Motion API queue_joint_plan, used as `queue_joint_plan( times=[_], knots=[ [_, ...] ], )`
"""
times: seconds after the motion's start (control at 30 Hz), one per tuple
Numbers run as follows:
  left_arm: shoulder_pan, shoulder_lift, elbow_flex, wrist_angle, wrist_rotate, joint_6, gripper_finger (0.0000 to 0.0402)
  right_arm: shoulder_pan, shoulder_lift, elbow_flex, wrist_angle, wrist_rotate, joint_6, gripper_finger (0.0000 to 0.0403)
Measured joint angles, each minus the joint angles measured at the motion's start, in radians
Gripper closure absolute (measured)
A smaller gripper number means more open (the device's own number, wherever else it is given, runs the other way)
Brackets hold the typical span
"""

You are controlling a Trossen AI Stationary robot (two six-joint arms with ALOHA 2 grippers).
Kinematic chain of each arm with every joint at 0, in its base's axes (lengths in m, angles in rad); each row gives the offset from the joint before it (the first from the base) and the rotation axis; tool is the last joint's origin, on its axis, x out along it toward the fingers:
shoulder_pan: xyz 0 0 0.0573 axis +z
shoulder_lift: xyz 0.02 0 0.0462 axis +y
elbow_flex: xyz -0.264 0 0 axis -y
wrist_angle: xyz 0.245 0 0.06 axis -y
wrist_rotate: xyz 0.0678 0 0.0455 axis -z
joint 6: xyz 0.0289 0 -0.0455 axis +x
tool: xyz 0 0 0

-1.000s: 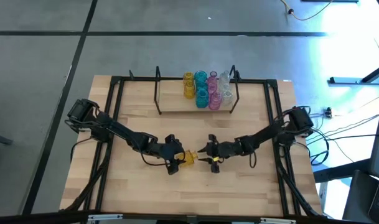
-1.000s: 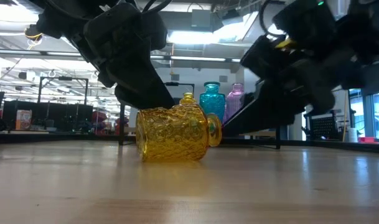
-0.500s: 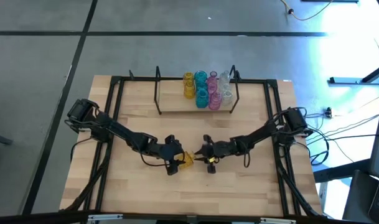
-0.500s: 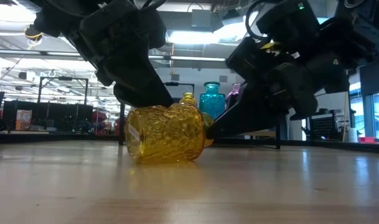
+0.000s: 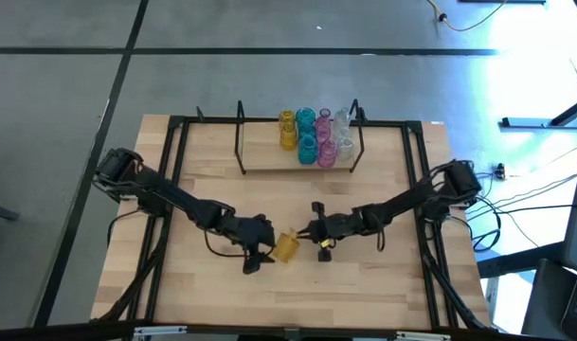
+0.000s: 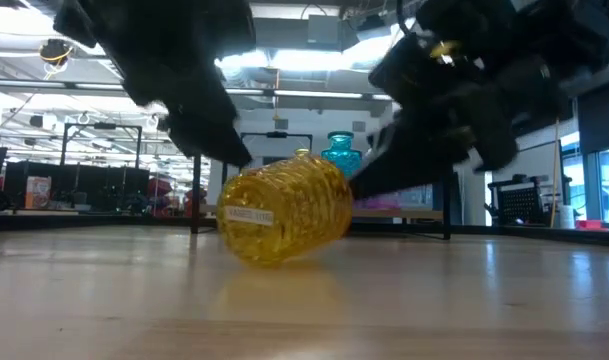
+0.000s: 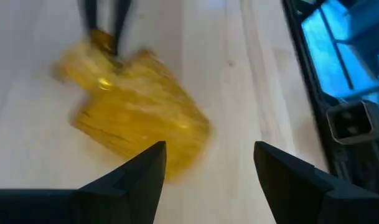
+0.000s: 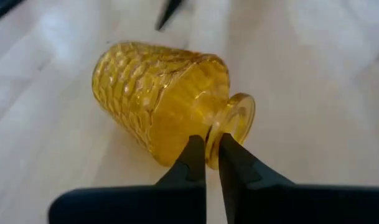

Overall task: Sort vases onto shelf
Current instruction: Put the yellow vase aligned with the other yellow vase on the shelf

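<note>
Yellow vase [image 8: 161, 93] rolled — neck btwn R fingers [image 8: 194, 158]

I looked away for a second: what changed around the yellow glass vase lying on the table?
The right gripper closed on the neck of the yellow textured glass vase. The open left gripper backed off it, and the vase swung round. The vases on the wooden shelf stayed put.

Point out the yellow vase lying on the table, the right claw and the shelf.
yellow vase [image 8: 161, 93]: right wrist view, on its dimpled body.
right claw [image 8: 212, 152]: right wrist view, between the fingertips at the vase's neck.
shelf [image 5: 269, 159]: high view, bare board.
</note>
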Motion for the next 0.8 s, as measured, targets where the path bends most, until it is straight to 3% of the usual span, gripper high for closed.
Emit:
queue_joint_plan(
  times=[0.1,0.2,0.43,0.63,0.8],
  knots=[
    [-0.004,-0.057,0.0,-0.077,0.012,-0.003,0.0166,0.0,-0.055,0.067,-0.171,0.058,-0.029,0.0395],
    [-0.024,-0.122,0.0,-0.156,-0.059,-0.003,0.0166,0.0,-0.078,0.17,-0.386,0.115,-0.059,0.0394],
    [-0.102,-0.242,0.0,-0.385,-0.336,-0.004,0.0166,0.0,-0.069,0.423,-0.787,0.299,-0.164,0.0397],
    [-0.173,-0.242,-0.001,-0.428,-0.455,-0.001,0.0166,0.0,-0.056,0.492,-0.884,0.32,-0.254,0.04],
    [-0.188,-0.239,-0.001,-0.427,-0.497,0.0,0.0166,0.004,-0.02,0.489,-0.904,0.441,-0.35,0.0401]
  ],
)
